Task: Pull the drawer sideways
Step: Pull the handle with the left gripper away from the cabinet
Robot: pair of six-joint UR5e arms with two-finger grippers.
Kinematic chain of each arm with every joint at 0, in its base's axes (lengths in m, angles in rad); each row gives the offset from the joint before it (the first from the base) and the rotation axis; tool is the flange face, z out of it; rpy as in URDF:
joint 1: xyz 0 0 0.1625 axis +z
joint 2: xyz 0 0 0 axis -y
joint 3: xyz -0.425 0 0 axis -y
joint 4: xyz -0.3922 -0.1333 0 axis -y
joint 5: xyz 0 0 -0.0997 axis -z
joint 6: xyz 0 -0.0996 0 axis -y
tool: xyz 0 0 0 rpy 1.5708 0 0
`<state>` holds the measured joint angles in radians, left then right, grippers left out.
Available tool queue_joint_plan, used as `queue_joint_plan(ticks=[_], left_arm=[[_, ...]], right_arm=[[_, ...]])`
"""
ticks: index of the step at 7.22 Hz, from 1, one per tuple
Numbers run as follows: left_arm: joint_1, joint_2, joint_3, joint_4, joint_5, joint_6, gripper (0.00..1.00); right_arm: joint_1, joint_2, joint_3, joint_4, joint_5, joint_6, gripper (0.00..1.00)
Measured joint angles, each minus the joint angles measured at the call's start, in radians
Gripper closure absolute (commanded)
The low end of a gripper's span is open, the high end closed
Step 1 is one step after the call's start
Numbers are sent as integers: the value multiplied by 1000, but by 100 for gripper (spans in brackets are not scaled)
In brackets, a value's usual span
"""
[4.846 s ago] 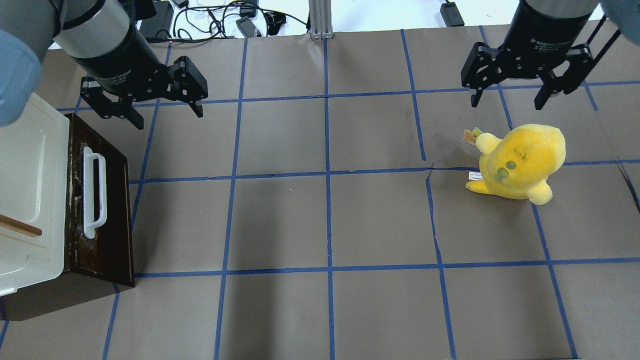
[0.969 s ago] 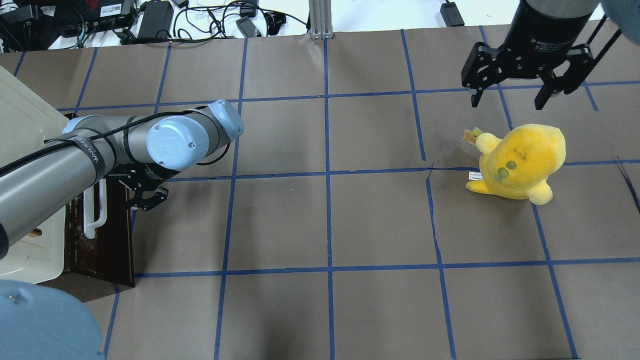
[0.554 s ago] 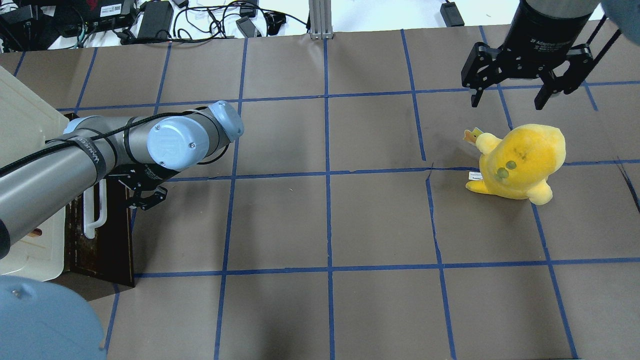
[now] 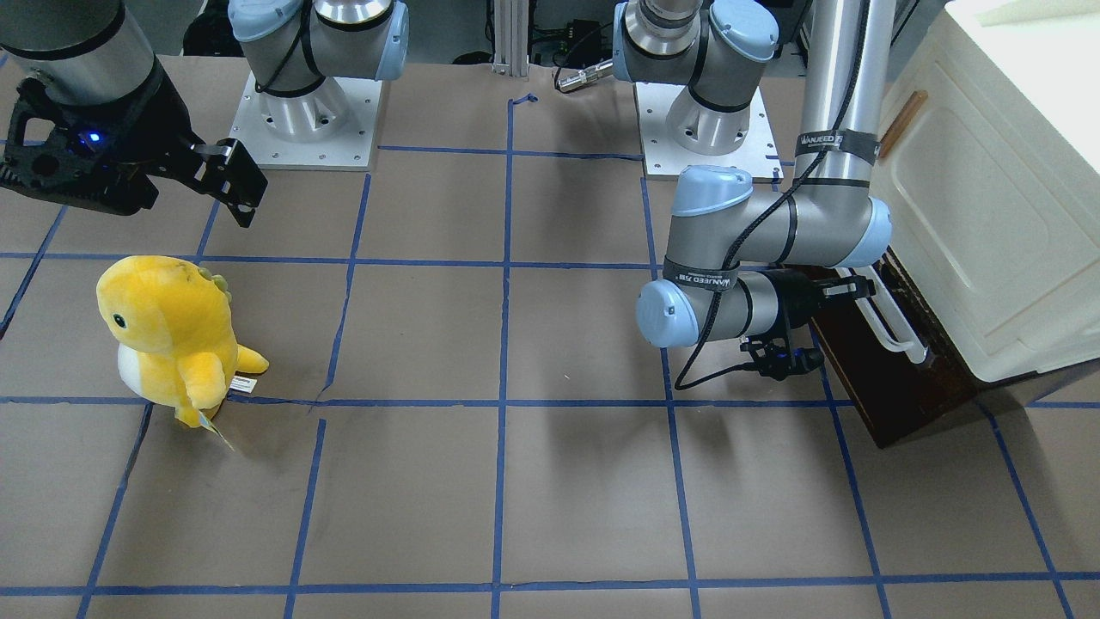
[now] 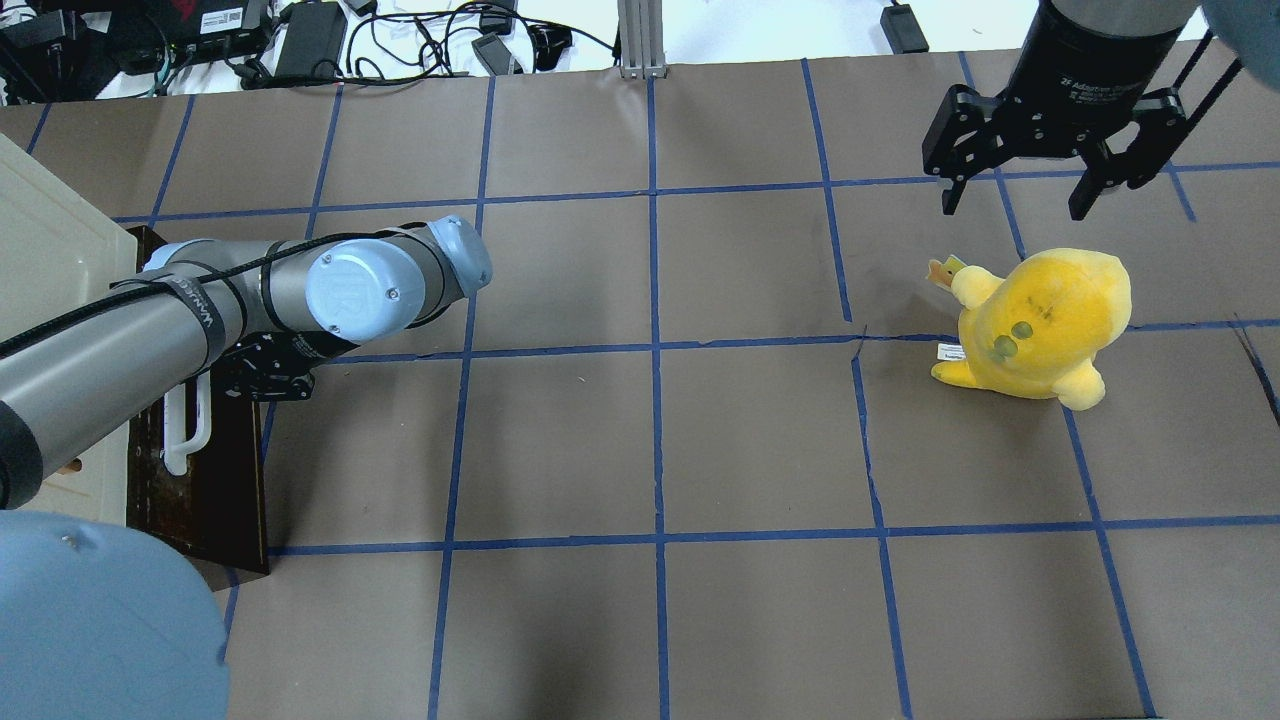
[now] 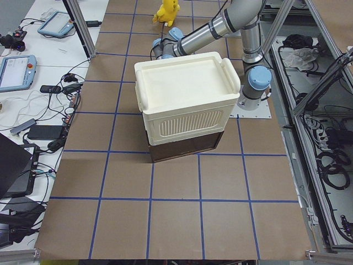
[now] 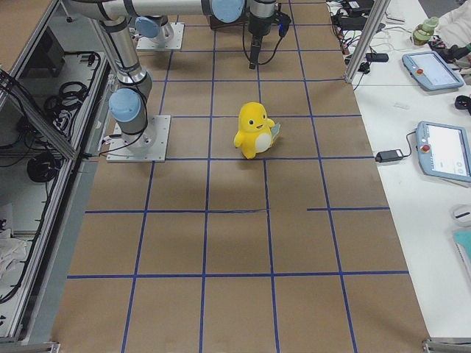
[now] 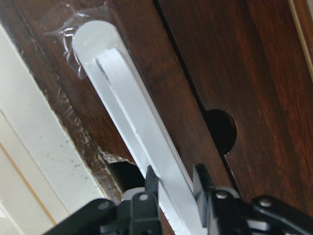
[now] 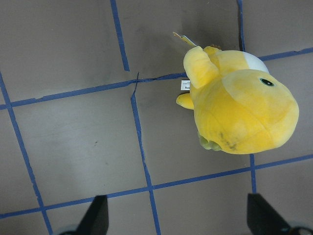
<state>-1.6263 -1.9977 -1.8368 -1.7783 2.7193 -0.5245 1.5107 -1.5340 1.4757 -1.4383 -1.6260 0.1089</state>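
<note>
The dark brown drawer [image 5: 225,470] sits under the cream-white cabinet [image 5: 50,250] at the table's left edge, front face toward the table's middle. Its long white bar handle [image 5: 170,440] runs along the front. My left gripper [image 8: 173,183] is shut on the handle [image 8: 132,117]: the wrist view shows one finger pressed on each side of the bar. It also shows in the overhead view [image 5: 255,372] and the front view [image 4: 855,288], low at the drawer front [image 4: 885,387]. My right gripper [image 5: 1010,205] hangs open and empty at the far right.
A yellow plush toy [image 5: 1040,325] stands on the right side of the table, just below my right gripper; it also shows in the right wrist view [image 9: 239,112]. Cables and power bricks [image 5: 420,40] lie beyond the table's far edge. Blue tape lines grid the brown table cover.
My left arm came down from high above the table to the drawer front. In the last second its gripper slid left onto the white handle and closed. The drawer and right arm have not moved.
</note>
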Motion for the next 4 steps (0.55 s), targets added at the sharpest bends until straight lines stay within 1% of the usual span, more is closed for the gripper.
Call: queue_joint_plan(ticks=[4], left_arm=[[-21,-6,7,-10,3,0,81]], right_arm=[[0,0,0,0,0,0,0]])
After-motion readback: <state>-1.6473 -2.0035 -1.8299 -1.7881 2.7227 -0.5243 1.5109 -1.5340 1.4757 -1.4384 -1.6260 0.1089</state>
